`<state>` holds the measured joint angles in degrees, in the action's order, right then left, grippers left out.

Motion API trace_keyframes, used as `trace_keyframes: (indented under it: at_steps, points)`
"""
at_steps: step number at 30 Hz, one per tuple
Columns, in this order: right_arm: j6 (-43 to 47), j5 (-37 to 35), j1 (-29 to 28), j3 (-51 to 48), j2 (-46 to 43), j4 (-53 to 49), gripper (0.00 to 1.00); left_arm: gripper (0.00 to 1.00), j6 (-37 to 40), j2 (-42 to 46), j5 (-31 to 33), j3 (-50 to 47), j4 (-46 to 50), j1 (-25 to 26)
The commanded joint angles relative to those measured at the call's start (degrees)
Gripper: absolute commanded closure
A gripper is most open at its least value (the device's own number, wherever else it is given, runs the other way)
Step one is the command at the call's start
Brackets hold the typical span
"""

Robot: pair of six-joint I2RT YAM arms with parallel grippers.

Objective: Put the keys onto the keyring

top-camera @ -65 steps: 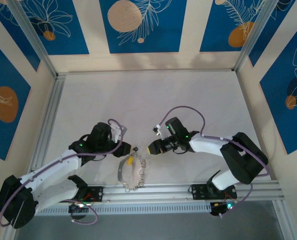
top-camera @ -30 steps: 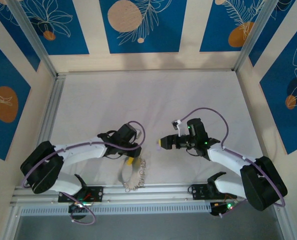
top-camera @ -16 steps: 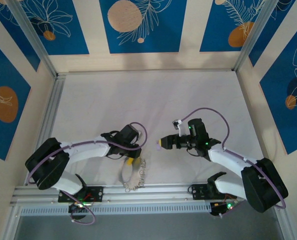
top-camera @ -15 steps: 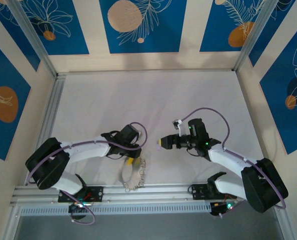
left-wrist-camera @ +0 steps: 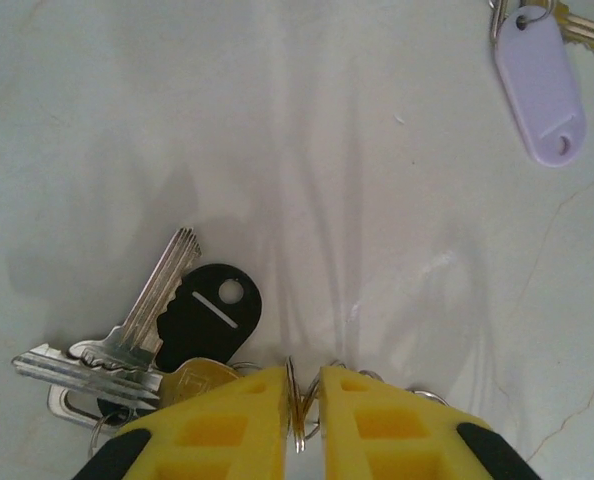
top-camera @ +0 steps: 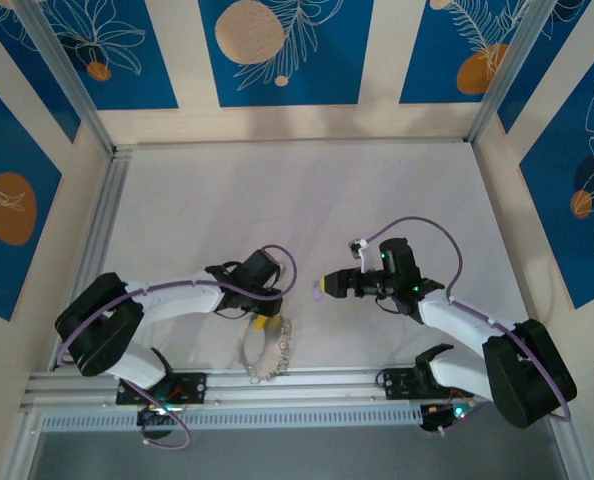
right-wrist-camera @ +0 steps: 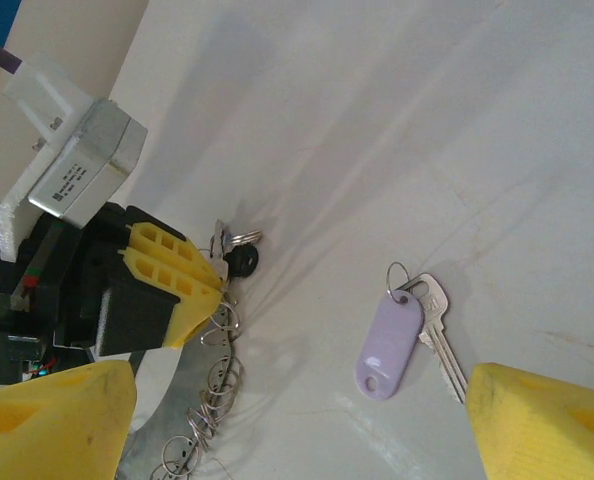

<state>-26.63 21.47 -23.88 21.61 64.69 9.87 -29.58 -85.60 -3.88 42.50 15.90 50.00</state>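
Note:
The keyring (top-camera: pixel 262 350), a pale band edged with a chain of silvery rings (right-wrist-camera: pixel 212 390), lies near the table's front edge. My left gripper (left-wrist-camera: pixel 302 400) is at its top end, its yellow fingers (left-wrist-camera: pixel 227 420) pinching one thin ring on edge. Beside them lies a bunch of keys: a brassy key (left-wrist-camera: pixel 192 378), a black tag (left-wrist-camera: pixel 209 312) and a silver key (left-wrist-camera: pixel 147 310). A lilac-tagged key (right-wrist-camera: pixel 388 343) lies apart on the table, also the lilac-tagged key (left-wrist-camera: pixel 540 90) at top right in the left wrist view. My right gripper (right-wrist-camera: pixel 302 420) hovers open above it, holding nothing.
An aluminium rail (top-camera: pixel 327 380) runs along the table's front edge just below the keyring. The white table (top-camera: pixel 307 200) stretches back to patterned blue walls (top-camera: pixel 277 50). The two grippers face each other about a hand's width apart.
My left gripper's fingers have closed in on a ring of the keyring, and that arm came down toward it. The right gripper has moved aside and up a little, and opened wider.

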Motion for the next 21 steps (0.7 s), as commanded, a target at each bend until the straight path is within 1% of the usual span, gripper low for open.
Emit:
trace_keyframes:
  at_steps: [1,3,4,8,11,14,17,21]
  points:
    - [-0.50,1.39,0.52,-0.96,-1.48,0.88,0.14,0.93,0.50,-0.77,0.90,1.52,1.04,0.81]
    - [-0.45,1.49,0.49,-1.03,-1.49,0.94,0.14,0.99,0.66,-0.66,0.89,1.70,1.40,0.84]
    - [-0.44,1.55,0.46,-1.04,-1.49,1.02,0.14,1.00,0.84,-0.53,0.89,1.86,1.65,0.93]
    - [-0.37,1.94,0.45,-1.13,-1.60,1.33,0.14,1.00,2.33,1.07,1.62,2.65,3.74,0.90]
    - [0.15,3.94,0.40,-1.22,-1.95,1.85,0.15,1.00,5.39,4.36,1.22,3.52,5.84,0.89]
    - [1.81,6.99,-0.60,-1.13,-3.92,2.09,0.16,1.00,10.49,9.47,-1.53,4.75,8.50,0.89]
    - [3.34,8.42,-3.15,-0.97,-7.42,1.64,0.19,1.00,14.93,15.67,-4.57,6.22,11.46,0.90]
    - [4.13,10.05,-7.59,-0.05,-11.45,2.75,0.30,1.00,19.93,25.32,-10.99,6.88,11.97,0.89]
